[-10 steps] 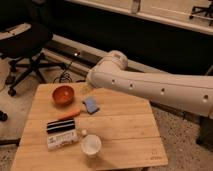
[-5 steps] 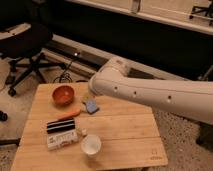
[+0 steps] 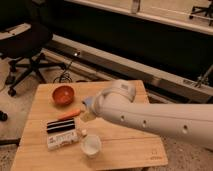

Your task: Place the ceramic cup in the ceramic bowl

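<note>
Simply, plain white ceramic cup, upright, wide rim, gripper close behind it, grip unclear.

Dim, warm indoor light; background near black. White arm brightest, casting soft shadow on table; gripper partly hidden behind the arm.

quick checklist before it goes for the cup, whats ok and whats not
1. cup upright and uncovered: ok
2. bowl empty: ok
3. pincer over the cup: not ok; it is partly hidden behind the tip of the arm, just beyond the cup
4. pincer empty: cannot tell
5. bottle apart from the cup: cannot tell; it lies right beside it
</note>
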Available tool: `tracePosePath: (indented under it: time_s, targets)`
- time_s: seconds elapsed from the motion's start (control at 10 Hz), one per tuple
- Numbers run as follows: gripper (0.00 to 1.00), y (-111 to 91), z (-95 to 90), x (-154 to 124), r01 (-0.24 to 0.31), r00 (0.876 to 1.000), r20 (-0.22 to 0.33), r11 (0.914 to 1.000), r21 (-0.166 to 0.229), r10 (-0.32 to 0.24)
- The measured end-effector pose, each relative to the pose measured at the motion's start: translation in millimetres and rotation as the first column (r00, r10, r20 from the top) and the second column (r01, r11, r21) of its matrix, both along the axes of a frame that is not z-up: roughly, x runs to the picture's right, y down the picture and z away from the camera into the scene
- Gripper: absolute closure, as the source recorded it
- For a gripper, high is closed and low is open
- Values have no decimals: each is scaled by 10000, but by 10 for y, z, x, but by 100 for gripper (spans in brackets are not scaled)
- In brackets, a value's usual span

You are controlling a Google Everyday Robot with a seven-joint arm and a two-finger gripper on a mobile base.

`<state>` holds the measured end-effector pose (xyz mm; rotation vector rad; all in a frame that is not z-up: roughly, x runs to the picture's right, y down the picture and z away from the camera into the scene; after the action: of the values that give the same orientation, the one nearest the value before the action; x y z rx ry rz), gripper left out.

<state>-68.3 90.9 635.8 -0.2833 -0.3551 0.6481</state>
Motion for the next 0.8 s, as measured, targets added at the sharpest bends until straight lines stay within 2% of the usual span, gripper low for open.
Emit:
tracePosePath:
  time_s: [0.2,0.3,0.5,0.8]
  targets:
    - [20,394,-73,15,-131,9998,132,9994,-333,135]
    - [20,514,-63,47,-155,9998,96,9988,-468,160]
    - [20,768,21,135,-185,9998,-39,9966,-809,183]
    - [20,1037,211,198,-132,9997,-197,9926,-1205,109]
